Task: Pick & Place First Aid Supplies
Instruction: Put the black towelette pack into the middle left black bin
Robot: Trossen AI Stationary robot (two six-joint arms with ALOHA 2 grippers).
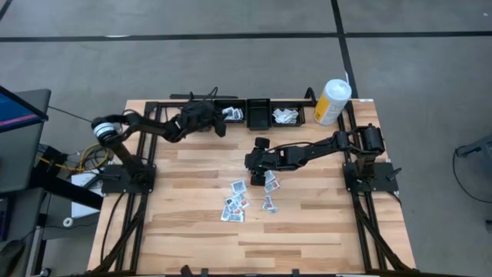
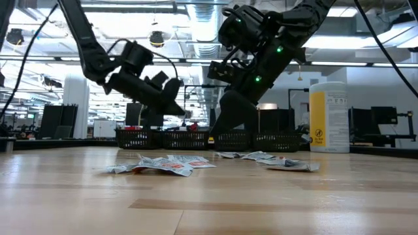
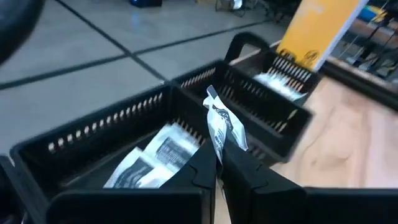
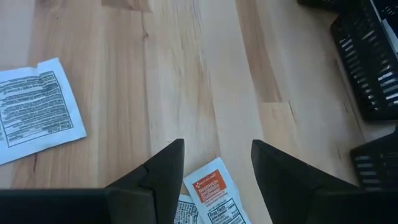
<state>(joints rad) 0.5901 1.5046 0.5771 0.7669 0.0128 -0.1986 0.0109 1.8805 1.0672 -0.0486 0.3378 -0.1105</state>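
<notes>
Four baskets (image 1: pixel 260 113) (one canister (image 1: pixel 332 101))

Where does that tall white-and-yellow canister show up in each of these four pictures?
High view: the canister stands at the table's far right corner, just right of the black baskets.
Low view: upright at the right, beside the basket row.
Left wrist view: only its yellow side shows, at the top, behind the baskets.
Right wrist view: not in it.
Shared landmark: the black baskets.

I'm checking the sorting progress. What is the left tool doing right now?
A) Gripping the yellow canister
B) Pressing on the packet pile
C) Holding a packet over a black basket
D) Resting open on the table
C: the left tool pinches a white packet above a black basket that already holds packets.
</notes>
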